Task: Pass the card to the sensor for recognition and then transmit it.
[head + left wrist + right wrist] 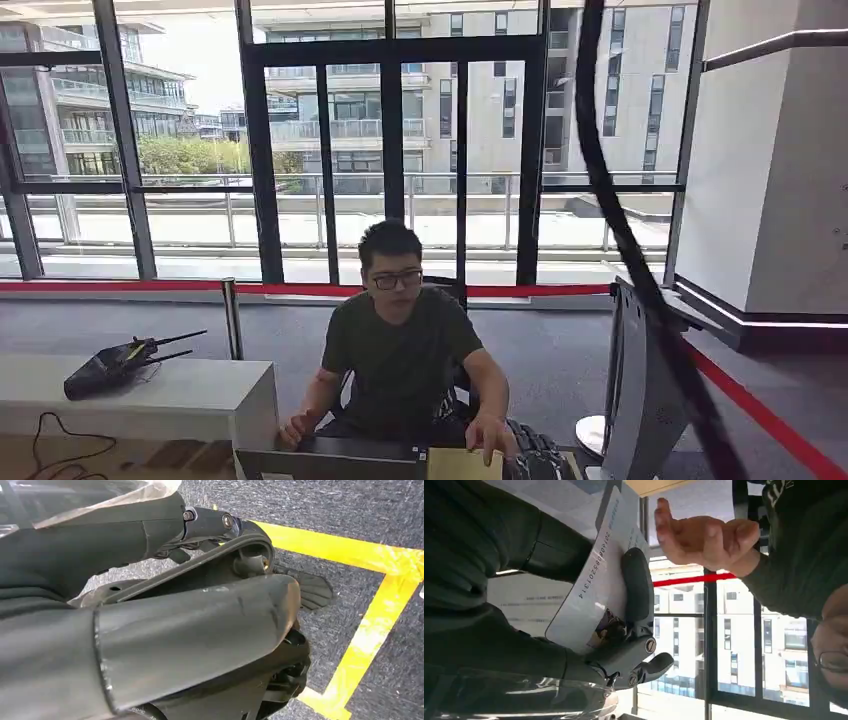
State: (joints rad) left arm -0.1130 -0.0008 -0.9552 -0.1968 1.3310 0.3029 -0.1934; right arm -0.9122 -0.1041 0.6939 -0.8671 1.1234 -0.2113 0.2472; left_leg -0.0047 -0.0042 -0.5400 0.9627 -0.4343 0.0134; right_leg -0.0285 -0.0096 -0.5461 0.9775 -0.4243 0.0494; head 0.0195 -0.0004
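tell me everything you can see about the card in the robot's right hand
The card is a thin, flat white card, glossy by its sheen, with a line of printed digits along one long edge. The right hand holds it, one dark finger laid across its face. A person's open hand is raised close beyond it, not touching. Its other side is hidden.

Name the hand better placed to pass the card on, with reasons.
Right. The right hand already holds the card, and a person's open hand is raised close beside it. The left hand hangs toward the carpeted floor, holding nothing that I can see.
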